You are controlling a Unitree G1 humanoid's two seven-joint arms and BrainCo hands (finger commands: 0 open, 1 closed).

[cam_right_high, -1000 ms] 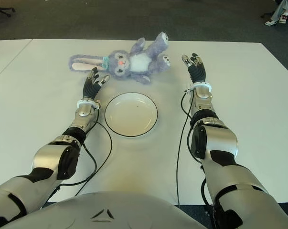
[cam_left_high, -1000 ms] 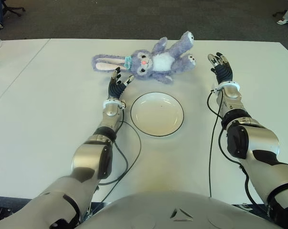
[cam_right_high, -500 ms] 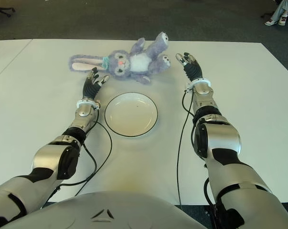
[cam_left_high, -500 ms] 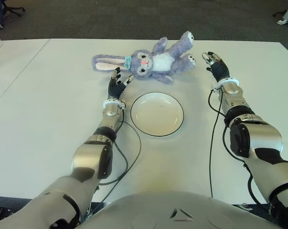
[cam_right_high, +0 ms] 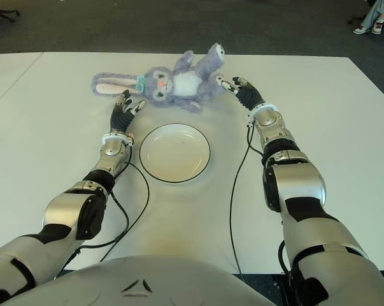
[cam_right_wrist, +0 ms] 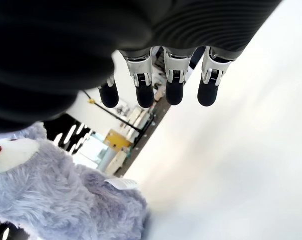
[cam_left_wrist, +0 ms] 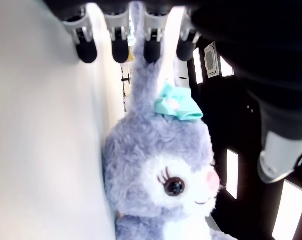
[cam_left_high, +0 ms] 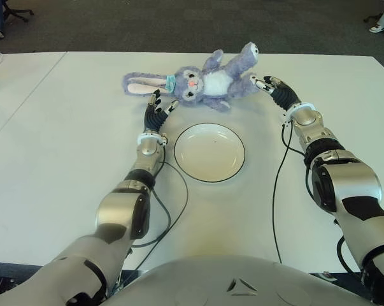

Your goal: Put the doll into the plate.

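On the white counter (cam_left_high: 64,159) the doll (cam_left_high: 204,81) lies beyond the plate (cam_left_high: 209,152) (which holds nothing); left hand (cam_left_high: 157,108) and right hand (cam_left_high: 272,87) flank it, fingers spread, gripping nothing.

I see a wide white rectangular table (cam_left_high: 64,159) butted against a second white tabletop (cam_left_high: 13,83) at its left, dark grey carpet (cam_left_high: 147,25) beyond, an office chair's black wheeled base (cam_left_high: 16,11) and a person's white sneaker (cam_left_high: 377,28).
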